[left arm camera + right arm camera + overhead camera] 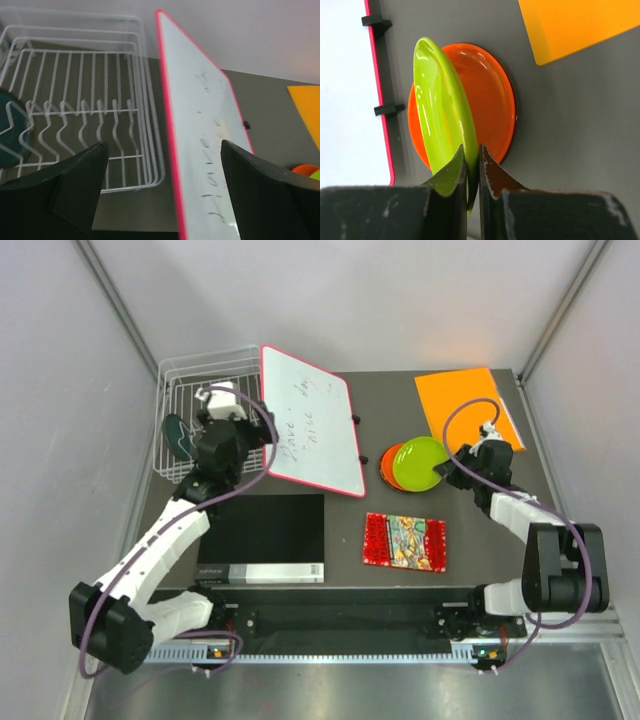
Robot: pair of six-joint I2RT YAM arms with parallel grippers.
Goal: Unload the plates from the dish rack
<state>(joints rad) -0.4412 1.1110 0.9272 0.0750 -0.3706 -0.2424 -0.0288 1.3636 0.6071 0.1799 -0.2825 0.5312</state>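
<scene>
Right end effector (471, 150) is pinched narrow on the near rim of the lime green plate (437, 100), holding it tilted on edge. The plate's far rim is down in or just above the orange plate (487, 95), which lies flat on the bench (470, 530) just to the right of the whiteboard (310, 420). The step in hand looks like laying the green plate onto that stack.

To do it well, lower the held rim slowly so the plate pivots on its far edge and settles centred in the orange one. Part the jaws only once it lies flat, so it drops no distance and cannot skate off toward the whiteboard's pink edge. Then draw straight back and up, so the lower finger does not drag the stack.

Left end effector (163, 145) is spread wide and holds nothing. It hangs above the whiteboard's left edge, by the dish rack (80, 75), which sits against that same left side. The dark teal plate (10, 130) stands among the prongs at the rack's end farthest from the whiteboard. It appears to be the only plate left inside, so it is likely next. I cannot tell where the dark red plate is.
</scene>
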